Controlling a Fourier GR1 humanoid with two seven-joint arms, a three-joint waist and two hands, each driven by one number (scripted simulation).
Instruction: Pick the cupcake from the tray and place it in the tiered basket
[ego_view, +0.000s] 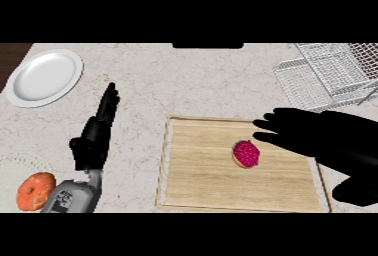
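The right hand (319, 137), fingers spread wide, hovered beside the pink-frosted cupcake (246, 154) toward the light wooden tray's (199, 172) right edge.

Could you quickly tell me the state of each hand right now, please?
Left hand: open, fingers straight, holding nothing.
Right hand: open over the tray, holding nothing; the cupcake lies on the tray beside its fingers.
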